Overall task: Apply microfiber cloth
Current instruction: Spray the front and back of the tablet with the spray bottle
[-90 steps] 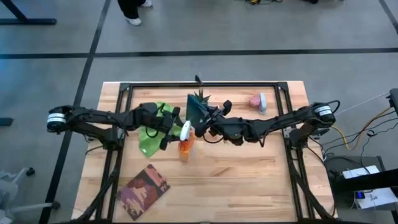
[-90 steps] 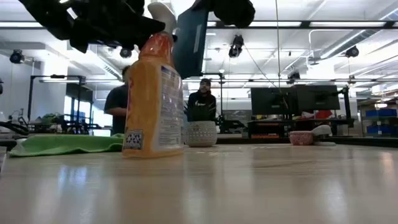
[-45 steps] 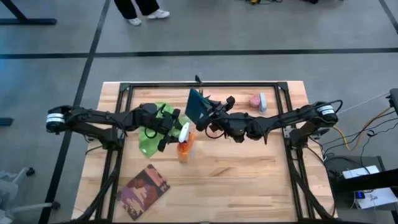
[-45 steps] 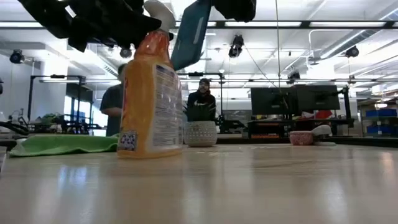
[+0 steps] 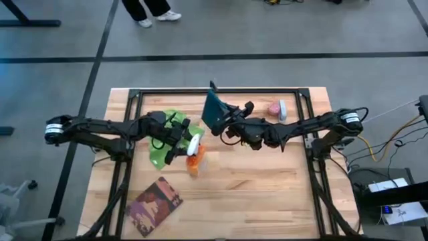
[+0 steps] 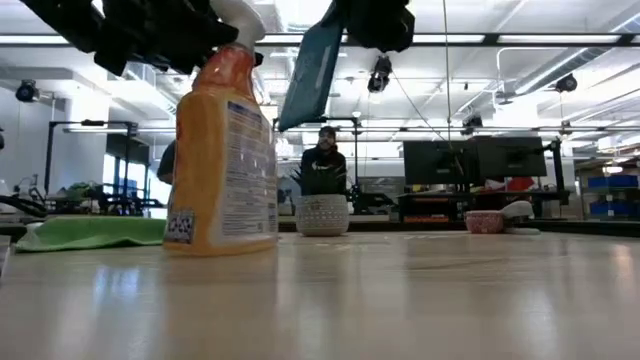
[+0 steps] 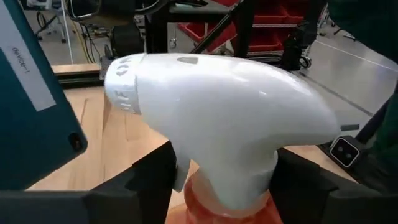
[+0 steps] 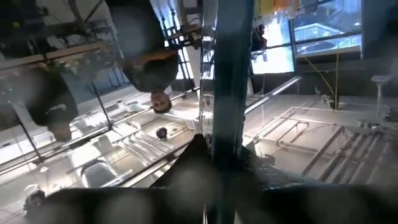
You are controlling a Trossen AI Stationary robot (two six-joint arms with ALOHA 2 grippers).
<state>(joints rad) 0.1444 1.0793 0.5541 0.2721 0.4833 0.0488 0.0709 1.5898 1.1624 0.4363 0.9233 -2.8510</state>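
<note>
The lime-green microfiber cloth (image 5: 162,146) lies spread on the table's left half, also low in the low view (image 6: 90,232); no gripper touches it. Just right of it my left gripper (image 5: 182,148) is shut on an orange spray bottle (image 6: 222,160) with a white head (image 7: 217,106). Above the table's middle my right gripper (image 5: 226,126) is shut on a dark teal tablet (image 5: 214,111), which hangs tilted in the air (image 6: 310,65). My left gripper pinches the bottle's neck (image 7: 224,208) just under the white head, one finger (image 7: 149,180) on each side. The fingers come about level from the table's left side. The bottle stands upright with its base (image 6: 220,245) on the table. My right gripper pinches the tablet at one edge (image 8: 217,140) between its two fingers, which come from the table's right side. The tablet is lifted clear of the table and leans, its upper end (image 6: 325,25) toward the gripper.
A small plant in a white pot (image 6: 322,213) stands at the far middle, behind the tablet. A pink bowl and a white object (image 5: 277,108) sit at the far right. A patterned book (image 5: 155,204) lies near the front left. People stand beyond the far edge (image 6: 322,160).
My left gripper has gone a little toward the table's left edge, sliding the upright spray bottle with it. My right gripper has turned, and the tablet, upright a second ago, now leans over while staying lifted.
</note>
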